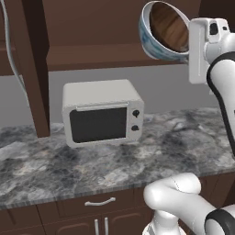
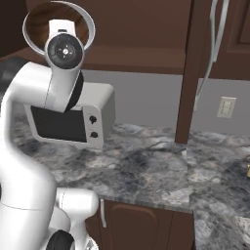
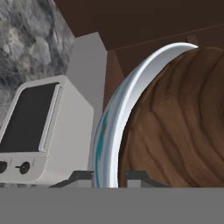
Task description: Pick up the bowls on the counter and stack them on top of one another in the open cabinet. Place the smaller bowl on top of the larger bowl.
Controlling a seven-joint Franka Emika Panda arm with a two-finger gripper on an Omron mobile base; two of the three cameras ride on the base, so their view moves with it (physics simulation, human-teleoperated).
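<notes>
My gripper [image 1: 187, 51] is shut on the rim of the larger bowl [image 1: 156, 34], a white bowl with a blue-green pattern outside. I hold it high, tipped on its side, level with the open cabinet [image 1: 101, 55]. Brown wood grain [image 3: 183, 127] fills the inside of its rim, and I cannot tell whether this is the smaller bowl nested in it. In the hand view my gripper [image 3: 109, 177] has one fingertip on each side of the pale rim [image 3: 118, 122]. In the right base view the bowl's rim [image 2: 87, 22] rings my hand in front of the cabinet shelf [image 2: 141, 56]. The counter [image 1: 114, 160] lies far below.
A white microwave [image 1: 103, 112] stands on the counter under the shelf, below and left of the bowl. A dark wooden cabinet door hangs open above the counter at the left. A wall outlet [image 2: 226, 107] is at the right. Drawers with silver handles [image 1: 99, 202] sit under the slab.
</notes>
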